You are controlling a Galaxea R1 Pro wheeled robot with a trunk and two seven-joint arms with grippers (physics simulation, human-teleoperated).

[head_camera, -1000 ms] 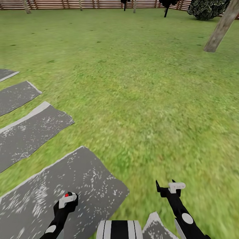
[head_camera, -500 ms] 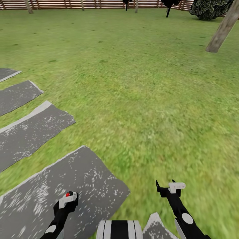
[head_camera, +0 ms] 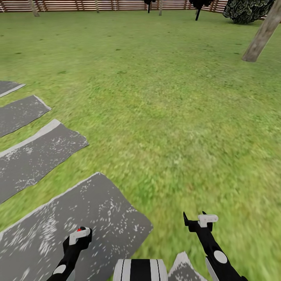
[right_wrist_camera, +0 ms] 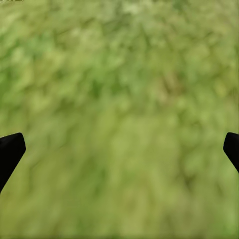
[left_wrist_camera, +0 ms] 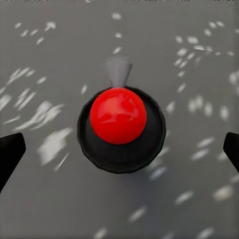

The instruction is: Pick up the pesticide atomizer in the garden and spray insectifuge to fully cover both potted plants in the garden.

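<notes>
The pesticide atomizer is at my left gripper; the two potted plants are out of view. The garden's green lawn point(head_camera: 164, 101) stretches ahead to a brown slatted fence point(head_camera: 78, 4). Low in the head view, my left gripper point(head_camera: 78, 236) hangs over a grey stepping slab point(head_camera: 89, 210). In the left wrist view this gripper point(left_wrist_camera: 119, 149) is open, its dark fingertips point(left_wrist_camera: 10, 149) far apart, with the atomizer's red ball on a black round base point(left_wrist_camera: 118, 115) seen between them. My right gripper point(head_camera: 194, 217) hovers over grass. It is open and empty point(right_wrist_camera: 119, 149).
Several grey mottled stepping slabs point(head_camera: 39, 150) run along the left. A leaning tree trunk point(head_camera: 259, 35) stands at the far right, with a dark speckled bush point(head_camera: 246, 9) behind it. Thin trunks point(head_camera: 34, 8) line the fence.
The whole view shifted slightly to the right early on, so the camera moved a little. Both arms keep the same pose and both grippers stay open.
</notes>
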